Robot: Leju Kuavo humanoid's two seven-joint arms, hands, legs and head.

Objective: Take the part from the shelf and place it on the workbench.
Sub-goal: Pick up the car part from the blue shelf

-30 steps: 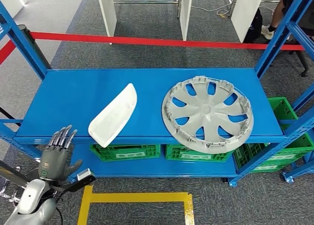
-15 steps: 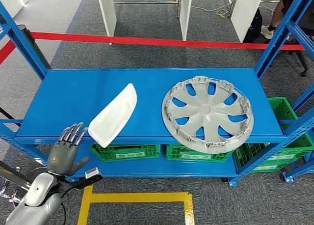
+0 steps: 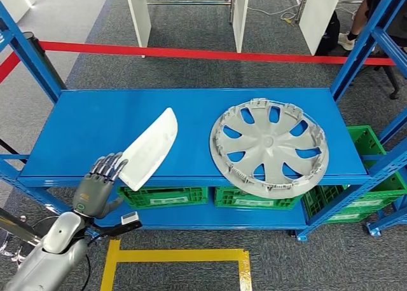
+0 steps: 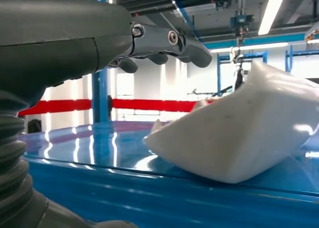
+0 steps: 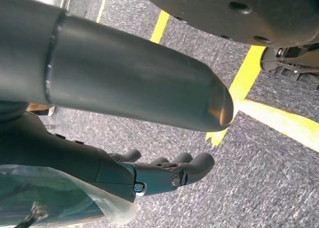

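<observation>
A white curved plastic part (image 3: 147, 148) lies on the blue shelf (image 3: 96, 122), its near end jutting over the front edge. My left hand (image 3: 99, 185) is raised in front of the shelf edge, fingers spread and holding nothing, with its fingertips (image 3: 112, 164) just short of the part's near end. The left wrist view shows the same part (image 4: 244, 136) close ahead on the glossy blue surface, my fingers (image 4: 165, 41) stretched out above it. My right hand (image 5: 161, 175) hangs over grey carpet, its fingers extended and holding nothing.
A large grey wheel cover (image 3: 269, 152) lies on the shelf's right half, overhanging the front edge. Green crates (image 3: 161, 196) sit on the lower level. Blue uprights (image 3: 28, 56) flank the shelf. Red tape (image 3: 192, 52) and white furniture stand behind; yellow floor lines (image 3: 177, 256) lie in front.
My left hand has moved up and to the right, from below the shelf's left front edge to just beside the white part's near end. The shelf's parts have not moved.
</observation>
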